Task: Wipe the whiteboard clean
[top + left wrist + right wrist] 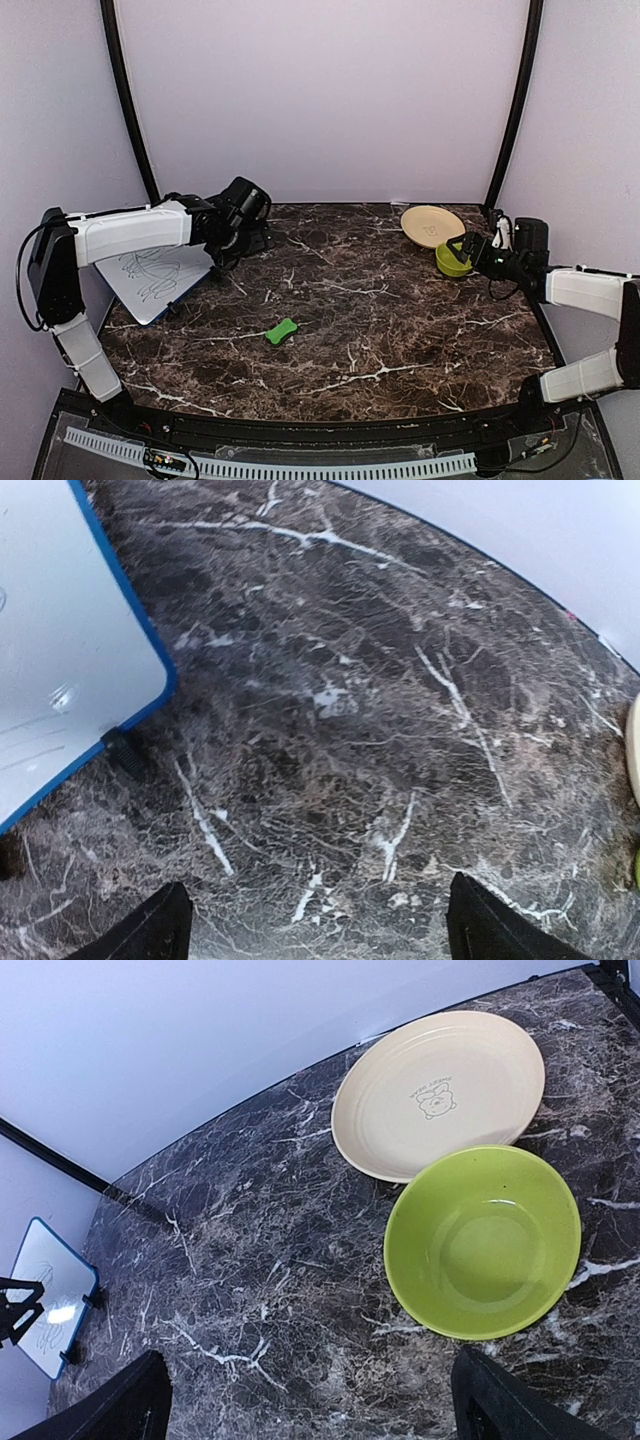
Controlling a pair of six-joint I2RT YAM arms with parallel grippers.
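Note:
The whiteboard (155,275), white with a thin blue rim and dark scribbles, lies at the table's left side. Its rounded corner (70,660) fills the upper left of the left wrist view, and it shows small and far off (50,1298) in the right wrist view. My left gripper (250,235) hangs open just past the board's far right corner, over bare marble (320,935), holding nothing. My right gripper (468,250) is open at the far right, above the table (310,1410) beside a green bowl. A small green eraser (282,331) lies on the marble near the middle.
A lime green bowl (483,1240) and a cream plate (440,1090) sit at the back right, the bowl overlapping the plate's rim. White walls close in the back and sides. A small black foot (122,750) shows under the board's edge.

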